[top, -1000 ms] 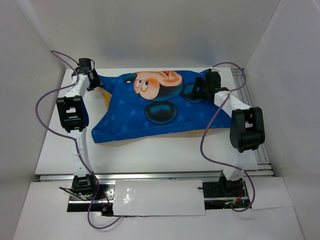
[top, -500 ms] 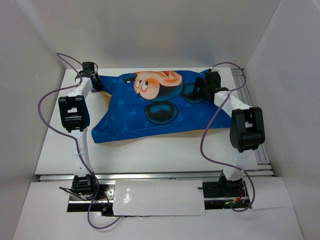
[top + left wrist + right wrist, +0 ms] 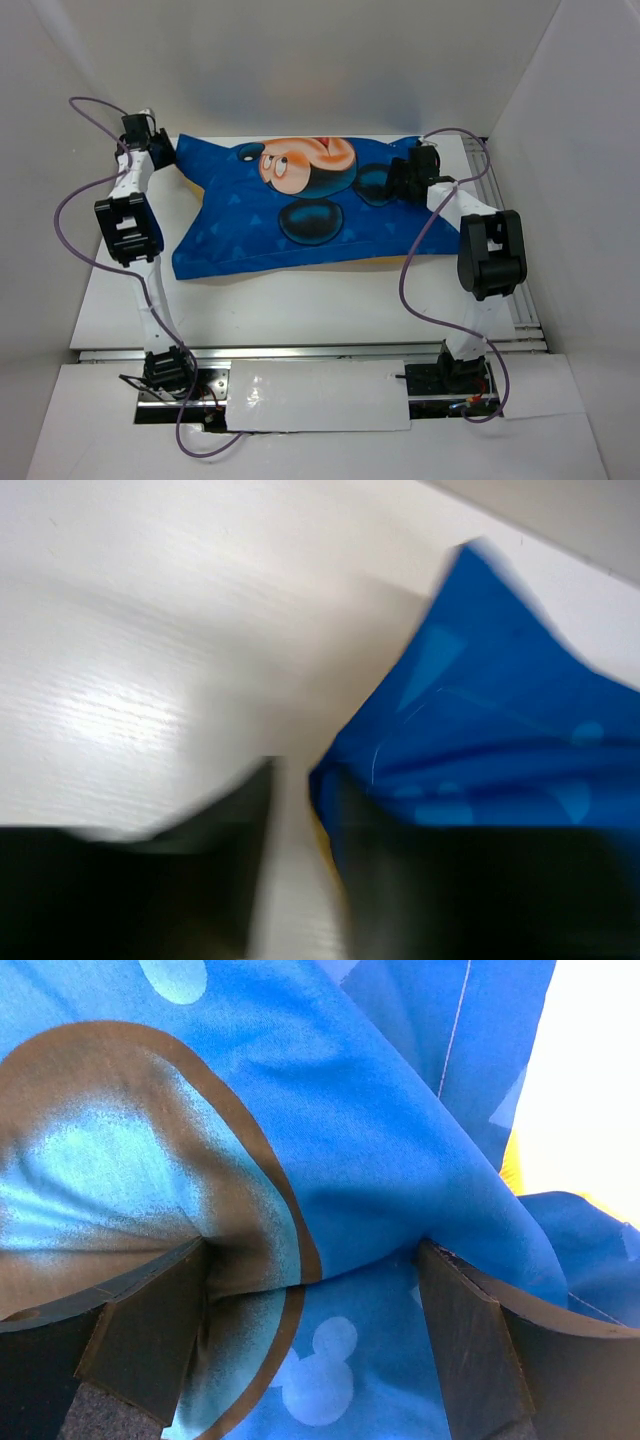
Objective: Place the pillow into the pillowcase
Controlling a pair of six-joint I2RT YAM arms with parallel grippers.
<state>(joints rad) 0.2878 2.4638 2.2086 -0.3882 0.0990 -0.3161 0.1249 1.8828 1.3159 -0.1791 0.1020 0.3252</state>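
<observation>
The right fingers point(image 3: 140, 1340) stand apart with a thick hump of blue cloth squeezed between them. Creases run in to both inner faces, so they grip a bulging fold of the pillowcase point(image 3: 300, 215). The grip is at the pillowcase's far right end, beside one of the printed mouse's dark ears point(image 3: 375, 185).

The left fingers point(image 3: 200, 880) are at the far left corner of the pillowcase. The left wrist view is blurred. It shows two dark fingers with a narrow gap between them and bare white worktop point(image 3: 300, 300) in that gap. The blue cloth's edge lies against the inner side of the right-hand finger, with a thin yellow sliver beside it. I cannot tell whether the fingers pinch the cloth.

The pillowcase lies blue face up across the far half of the worktop, spanning the space between the two arms. Its far left corner is drawn to a point toward the left arm point(image 3: 125, 225), and the right arm point(image 3: 490, 255) bends in from the right. The mouse's face point(image 3: 300, 165) sits near the far edge, about the middle. The case looks plump rather than flat.

A strip of yellow-orange shows under the near edge, and another shows at the far left. I cannot tell whether that is the pillow or the case's other face.
</observation>
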